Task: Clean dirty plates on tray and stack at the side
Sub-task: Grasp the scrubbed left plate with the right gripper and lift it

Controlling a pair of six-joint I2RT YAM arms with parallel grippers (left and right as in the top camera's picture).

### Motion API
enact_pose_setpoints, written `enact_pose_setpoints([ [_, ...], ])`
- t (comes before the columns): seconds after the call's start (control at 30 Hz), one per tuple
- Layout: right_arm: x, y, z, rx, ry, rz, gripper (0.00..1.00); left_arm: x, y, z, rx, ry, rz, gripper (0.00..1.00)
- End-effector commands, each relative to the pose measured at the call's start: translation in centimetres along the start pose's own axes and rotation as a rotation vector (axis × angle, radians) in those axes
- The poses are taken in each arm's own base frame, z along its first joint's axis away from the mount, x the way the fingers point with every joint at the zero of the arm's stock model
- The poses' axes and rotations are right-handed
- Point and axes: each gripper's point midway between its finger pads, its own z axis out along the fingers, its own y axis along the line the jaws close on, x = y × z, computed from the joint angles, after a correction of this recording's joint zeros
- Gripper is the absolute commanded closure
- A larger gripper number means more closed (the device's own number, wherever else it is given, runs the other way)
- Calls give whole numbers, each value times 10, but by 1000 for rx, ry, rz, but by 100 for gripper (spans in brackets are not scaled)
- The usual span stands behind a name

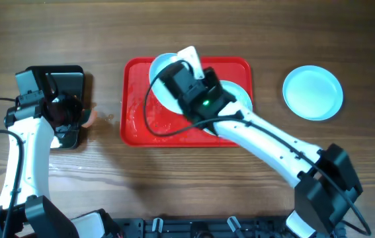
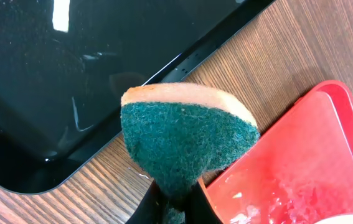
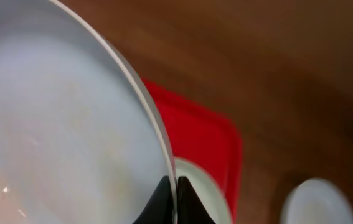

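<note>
My right gripper (image 3: 175,186) is shut on the rim of a pale blue plate (image 3: 58,124), which it holds tilted over the far left part of the red tray (image 1: 134,119). In the overhead view that plate (image 1: 162,66) shows beside the arm. A second plate (image 1: 245,94) lies on the tray's right side, mostly under the right arm. A third plate (image 1: 313,92) rests on the table right of the tray. My left gripper (image 2: 175,202) is shut on a green-and-orange sponge (image 2: 185,143), just left of the tray's (image 2: 301,168) edge.
A black rectangular tray (image 1: 55,76) lies at the left, under the left arm; in the left wrist view the black tray (image 2: 70,74) fills the upper left. Wet smears show on the red tray's floor. Bare wooden table (image 1: 273,39) surrounds everything.
</note>
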Motion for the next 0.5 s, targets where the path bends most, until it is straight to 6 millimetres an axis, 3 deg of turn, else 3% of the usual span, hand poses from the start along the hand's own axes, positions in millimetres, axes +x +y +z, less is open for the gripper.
enact_pose_setpoints([
  [0.0, -37, -13, -33, 189, -135, -169, 96, 4, 2, 3, 2, 21, 8, 94],
  [0.2, -63, -8, -65, 314, -239, -246, 96, 6, 3, 3, -4, 30, 7, 96],
  [0.47, -80, -13, -94, 449, -279, -324, 96, 6, 3, 3, -4, 29, 7, 96],
])
